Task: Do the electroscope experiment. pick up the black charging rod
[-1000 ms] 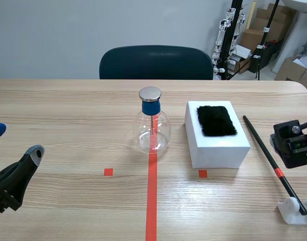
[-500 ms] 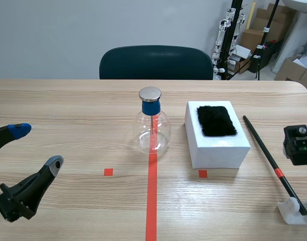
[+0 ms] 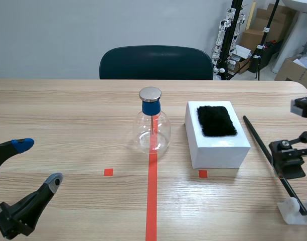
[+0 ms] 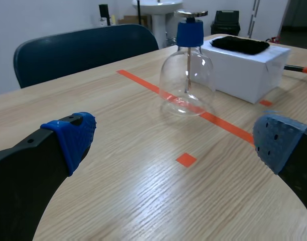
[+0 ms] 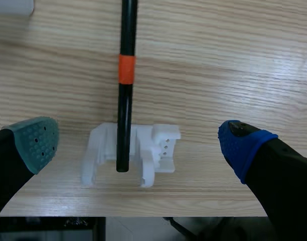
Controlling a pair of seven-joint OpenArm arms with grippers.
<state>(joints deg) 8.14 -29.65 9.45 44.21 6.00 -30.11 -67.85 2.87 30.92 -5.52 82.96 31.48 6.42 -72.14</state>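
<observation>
Rod (image 3: 256,138) first: where does it lie?
On the worktop (image 3: 68,110), right of the white box (image 3: 218,148), running slantwise. Its near end sits in the groove of a white plastic stand (image 5: 101,150), its far end on the wood. It is thin, straight, round and glossy black, with one orange band (image 5: 126,69) partway along.

What is the right arm doing?
It comes in low from the right edge and crosses the rod's near half in the scene view. The right gripper (image 5: 139,143) is spread wide, holding nothing. One dotted grey-green pad and one blue pad stand on either side of the stand, both clear of it and of the rod.

And the left arm?
Low at the near left corner. The left gripper (image 3: 38,161) is also spread wide, holding nothing, and faces the flask (image 3: 152,130), well apart from it.

What are the other things made of?
The flask is clear, round-bellied glass with a blue collar and a flat metal disc on top. The box is smooth and white, with a black furry pad (image 3: 216,120) on its lid. The worktop is pale wood grain.
</observation>
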